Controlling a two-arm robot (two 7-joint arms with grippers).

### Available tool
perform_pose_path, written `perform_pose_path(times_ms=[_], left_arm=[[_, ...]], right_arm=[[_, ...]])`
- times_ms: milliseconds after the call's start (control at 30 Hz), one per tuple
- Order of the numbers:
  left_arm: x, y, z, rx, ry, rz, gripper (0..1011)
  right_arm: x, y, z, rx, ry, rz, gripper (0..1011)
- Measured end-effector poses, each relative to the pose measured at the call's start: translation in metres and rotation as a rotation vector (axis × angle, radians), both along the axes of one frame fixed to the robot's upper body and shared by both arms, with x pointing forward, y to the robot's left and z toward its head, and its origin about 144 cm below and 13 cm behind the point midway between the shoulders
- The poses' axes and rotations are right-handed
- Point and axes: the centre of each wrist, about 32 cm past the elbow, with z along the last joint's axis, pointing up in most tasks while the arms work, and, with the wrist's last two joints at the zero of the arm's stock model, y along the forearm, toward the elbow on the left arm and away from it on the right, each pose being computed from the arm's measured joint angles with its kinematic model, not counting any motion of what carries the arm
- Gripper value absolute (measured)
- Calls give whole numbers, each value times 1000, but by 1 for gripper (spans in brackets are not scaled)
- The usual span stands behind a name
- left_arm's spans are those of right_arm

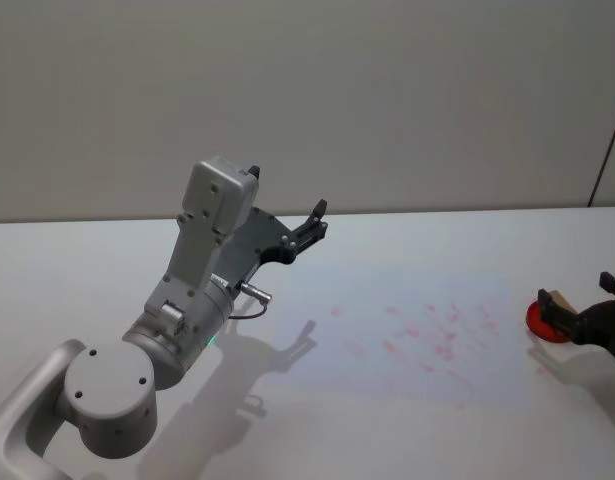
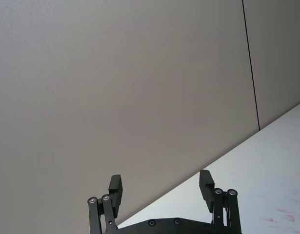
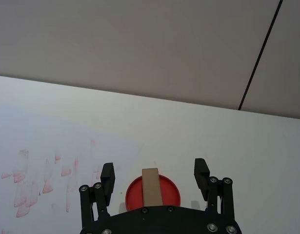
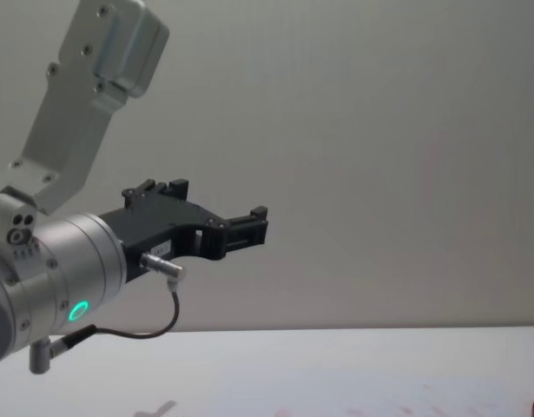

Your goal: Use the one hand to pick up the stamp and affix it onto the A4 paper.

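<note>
At the stamp point(image 3: 150, 189) — right pincer point(image 3: 154, 169) not gripping.
The right pincer is spread wide, one finger either side of the stamp and clear of it. The stamp stands upright on the counter point(image 1: 87, 270), just beyond the right edge of the A4 paper point(image 1: 407, 330), which lies flat, pink-marked. Off the paper's far-left corner the left pincer point(image 1: 319, 217) hangs raised — also spread.

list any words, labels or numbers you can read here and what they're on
No text can be read.
A4 paper: faint reddish-pink stamped marks, too blurred to read.
left gripper: small pale label on its body in the chest view, too small to read.
stamp: no lettering visible.
</note>
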Motion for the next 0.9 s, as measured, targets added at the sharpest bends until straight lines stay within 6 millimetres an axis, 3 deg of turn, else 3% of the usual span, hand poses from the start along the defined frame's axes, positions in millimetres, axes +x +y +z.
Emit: perform_pose_path(times_ms=[900], left_arm=[[0,0,0,0,0,0,1001]], right_arm=[[5,4,-6,-6,64,-25,1001]])
